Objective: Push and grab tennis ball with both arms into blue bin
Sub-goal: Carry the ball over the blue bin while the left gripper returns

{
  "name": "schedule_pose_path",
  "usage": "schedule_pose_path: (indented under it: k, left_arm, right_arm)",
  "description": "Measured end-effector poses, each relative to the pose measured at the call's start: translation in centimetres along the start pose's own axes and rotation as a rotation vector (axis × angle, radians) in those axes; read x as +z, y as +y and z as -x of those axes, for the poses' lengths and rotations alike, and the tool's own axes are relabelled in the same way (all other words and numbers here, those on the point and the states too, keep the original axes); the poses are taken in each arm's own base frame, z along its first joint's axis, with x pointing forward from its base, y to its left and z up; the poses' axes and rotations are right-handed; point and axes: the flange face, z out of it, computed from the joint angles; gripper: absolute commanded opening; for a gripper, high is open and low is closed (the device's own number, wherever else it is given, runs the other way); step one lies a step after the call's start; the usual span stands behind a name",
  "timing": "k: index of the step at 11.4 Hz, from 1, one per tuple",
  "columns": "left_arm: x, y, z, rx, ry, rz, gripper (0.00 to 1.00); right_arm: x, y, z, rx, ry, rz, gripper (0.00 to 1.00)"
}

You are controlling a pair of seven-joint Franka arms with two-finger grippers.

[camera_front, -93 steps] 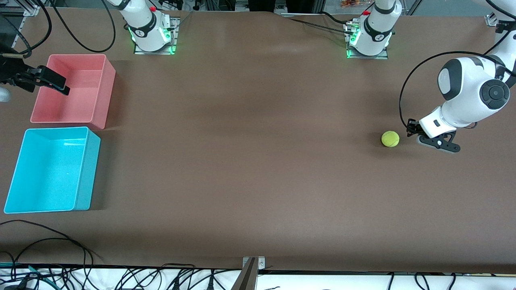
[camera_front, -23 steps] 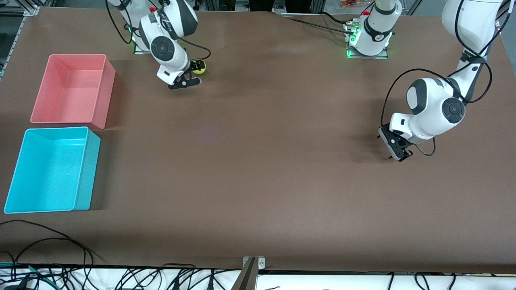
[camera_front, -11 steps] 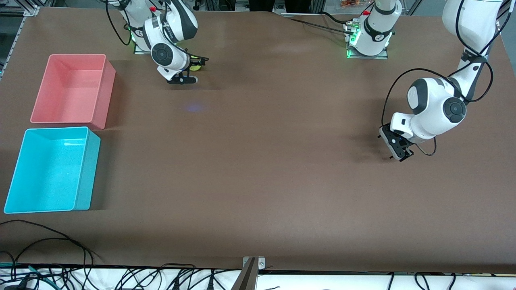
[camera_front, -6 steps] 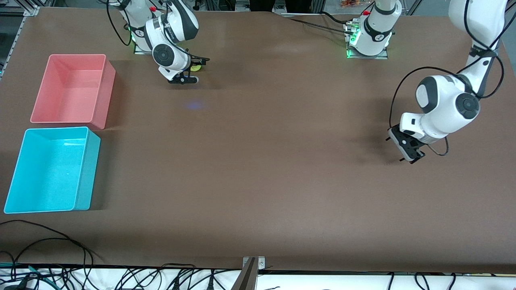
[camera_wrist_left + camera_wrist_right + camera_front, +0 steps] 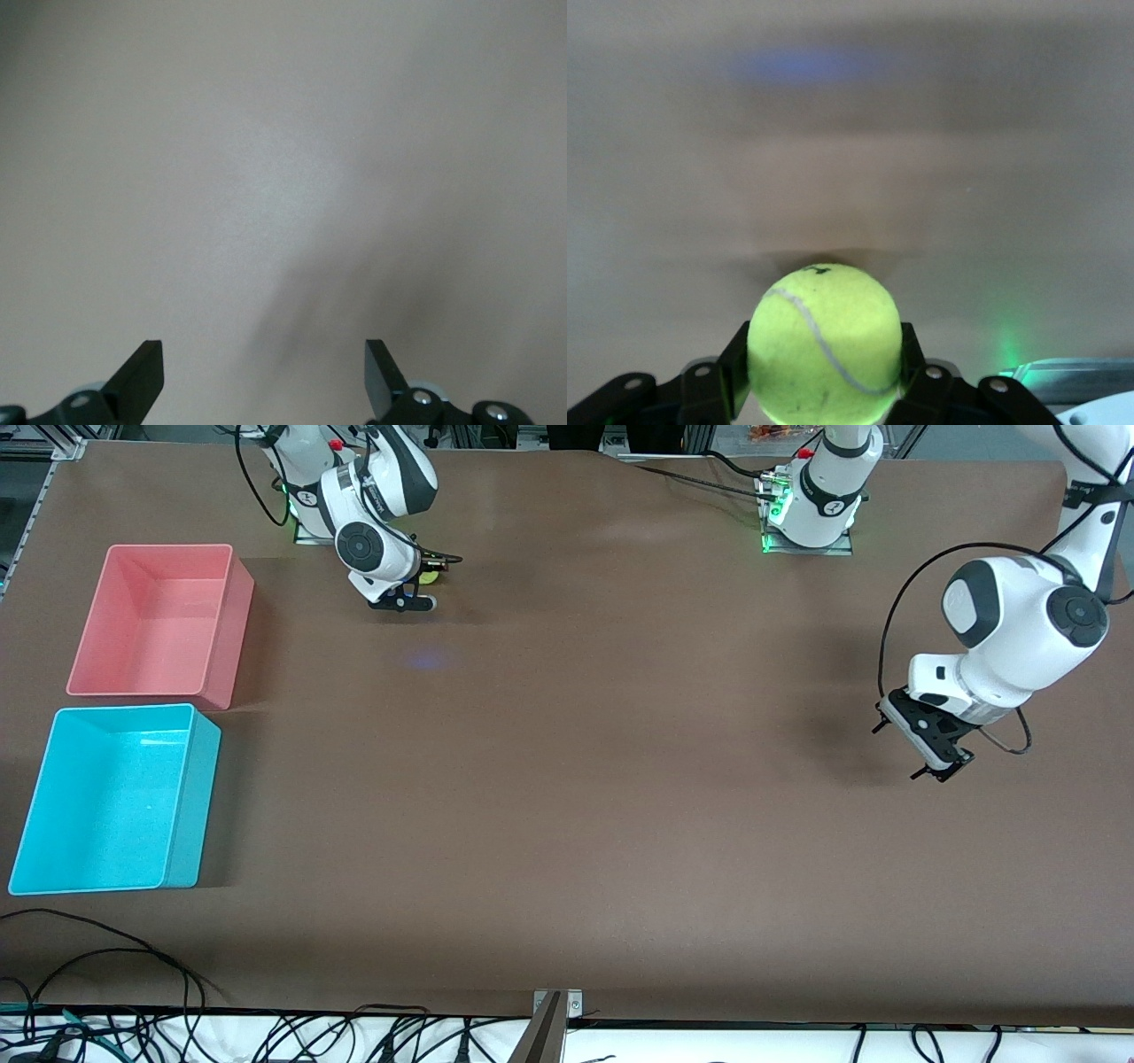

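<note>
My right tool [image 5: 423, 577] sits low at the tabletop's [image 5: 567, 797] edge along the robots' bases, toward the right arm's end, its fingers clamped on the small fuzzy yellow-green tennis ball [image 5: 825, 342], which the right wrist view shows squeezed between both pads just in front of the right arm's green-lit base [image 5: 337, 514]. To do this step well, I judge I should lift only once the grip feels firm, carry the ball past the pink rectangular plastic bin [image 5: 159, 620], and release it low over the bright cyan-blue rectangular plastic bin [image 5: 111, 797] near the corner closest to the front camera, so it does not bounce out. My left tool [image 5: 926, 744] waits over bare tabletop at the left arm's end, fingers spread apart and empty. I can read no brand or writing on the ball, only its pale seam.
</note>
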Motion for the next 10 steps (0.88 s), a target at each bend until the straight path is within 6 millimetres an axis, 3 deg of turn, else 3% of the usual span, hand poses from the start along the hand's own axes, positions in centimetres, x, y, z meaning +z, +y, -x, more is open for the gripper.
schedule_pose_path:
  k: [2,4,6,10]
  left_arm:
    - [-2.9,0.2,-0.5,-0.068,0.001,-0.005,1.00]
    - [-6.7,0.8,-1.5,-0.130,0.001,-0.008,1.00]
    - [-10.6,1.6,-2.0,-0.222,-0.016,0.014,1.00]
    - [-18.9,3.0,-2.4,-0.514,-0.091,0.084,1.00]
  right_arm:
    - [-1.6,-1.0,-0.4,0.007,0.014,-0.014,0.27]
    - [-5.4,-2.9,-0.8,-0.010,-0.008,-0.029,0.27]
    - [-12.5,-3.5,-2.8,-0.026,0.015,-0.042,0.27]
    - [-25.7,-1.2,-6.8,-0.051,0.077,0.034,0.27]
